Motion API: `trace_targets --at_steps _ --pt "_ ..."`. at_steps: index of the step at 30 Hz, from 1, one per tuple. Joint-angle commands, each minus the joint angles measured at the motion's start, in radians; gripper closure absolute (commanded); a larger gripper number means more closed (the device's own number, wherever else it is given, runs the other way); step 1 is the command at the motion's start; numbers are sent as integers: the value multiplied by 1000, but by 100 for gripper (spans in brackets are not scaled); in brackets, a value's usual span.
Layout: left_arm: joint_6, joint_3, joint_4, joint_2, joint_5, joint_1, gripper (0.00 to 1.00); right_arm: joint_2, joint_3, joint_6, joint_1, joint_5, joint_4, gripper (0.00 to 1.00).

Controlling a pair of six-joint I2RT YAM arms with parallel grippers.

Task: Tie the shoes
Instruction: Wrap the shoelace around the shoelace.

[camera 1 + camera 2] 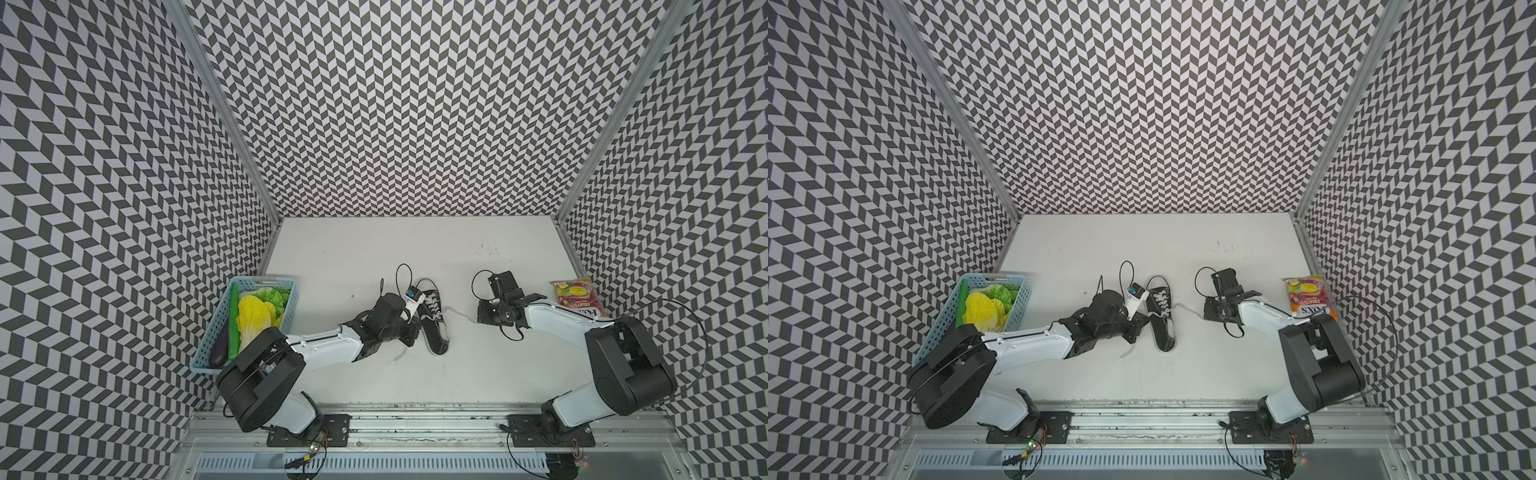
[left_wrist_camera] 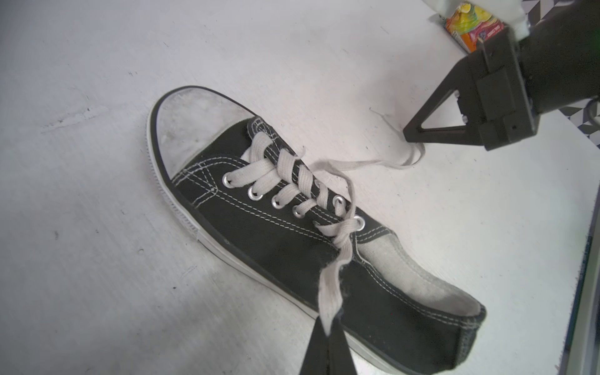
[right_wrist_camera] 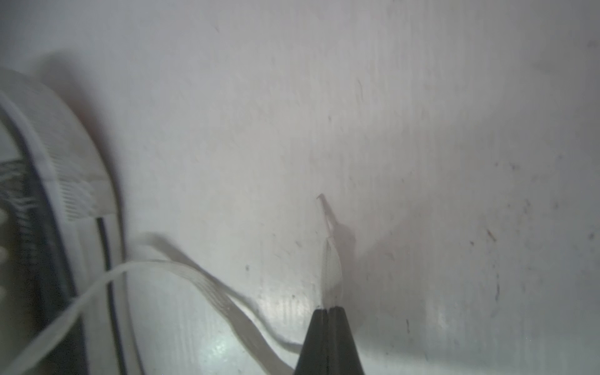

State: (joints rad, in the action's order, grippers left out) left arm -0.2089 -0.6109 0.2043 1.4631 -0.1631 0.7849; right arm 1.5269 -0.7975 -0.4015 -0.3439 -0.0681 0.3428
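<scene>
Fingers on your left gripper (image 2: 328,321) are fully closed, pinching a white lace (image 2: 334,276) that comes off the top eyelets. Your right gripper (image 3: 327,310) is the same: fingertips pressed together on the frayed end of the other lace (image 3: 331,272), low over the worktop (image 1: 374,249). Shoe (image 1: 434,328) lies mid-worktop between them, toe toward the back edge.

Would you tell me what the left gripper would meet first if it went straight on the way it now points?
Probably the sneaker: the left gripper, shut on a lace, points at its black side below the eyelets, though depth is unclear.
</scene>
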Motion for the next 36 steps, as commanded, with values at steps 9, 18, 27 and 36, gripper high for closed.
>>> trace_targets --at_steps 9,18,27,36 --pt "-6 88 135 -85 25 3 100 5 -295 -45 -80 -606 -247 100" --pt "-1 135 171 -108 -7 5 100 174 -250 -59 -200 -678 -283 98" --pt "-6 121 212 -75 -38 4 100 139 -281 55 -155 -587 -151 42" --pt "-30 51 282 19 -76 4 100 -39 -81 21 -110 -653 -210 48"
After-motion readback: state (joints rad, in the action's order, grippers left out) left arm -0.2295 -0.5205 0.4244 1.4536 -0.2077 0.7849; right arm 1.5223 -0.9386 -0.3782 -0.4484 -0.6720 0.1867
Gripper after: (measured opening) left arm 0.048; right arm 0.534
